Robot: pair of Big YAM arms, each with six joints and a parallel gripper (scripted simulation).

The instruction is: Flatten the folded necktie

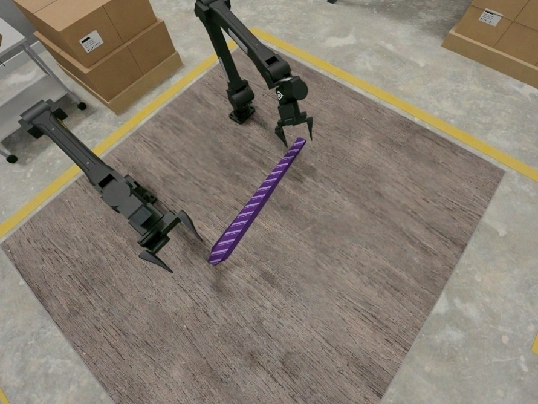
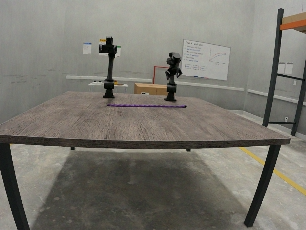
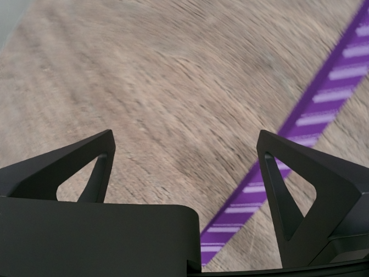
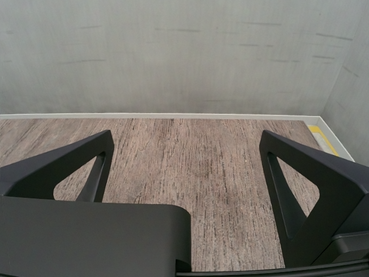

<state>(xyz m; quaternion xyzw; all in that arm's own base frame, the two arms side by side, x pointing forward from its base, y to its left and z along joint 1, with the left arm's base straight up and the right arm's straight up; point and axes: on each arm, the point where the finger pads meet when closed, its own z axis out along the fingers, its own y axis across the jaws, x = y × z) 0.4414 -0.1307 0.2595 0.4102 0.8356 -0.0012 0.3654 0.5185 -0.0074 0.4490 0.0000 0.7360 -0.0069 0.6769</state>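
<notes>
The purple striped necktie (image 1: 260, 193) (image 2: 145, 105) (image 3: 322, 110) lies in one long, nearly straight strip, wider toward the right arm. A darker band runs along one long edge. In the exterior view it looks low and almost flat, slightly thicker at its dark-tipped right end; the layers cannot be told apart. The left gripper (image 1: 298, 142) (image 2: 173, 77) (image 3: 185, 131) is open and empty, raised above the table near the narrow end. The right gripper (image 1: 187, 256) (image 2: 108, 48) (image 4: 186, 131) is open and empty, held high and well apart from the tie, which is out of the right wrist view.
The wood-grain table (image 1: 347, 260) (image 2: 148, 123) (image 4: 208, 178) extends on all sides of the tie, with its edges well away from it. Both arm bases stand near the far edge in the exterior view. Cardboard boxes (image 1: 130, 52) (image 2: 150, 88) are off the table.
</notes>
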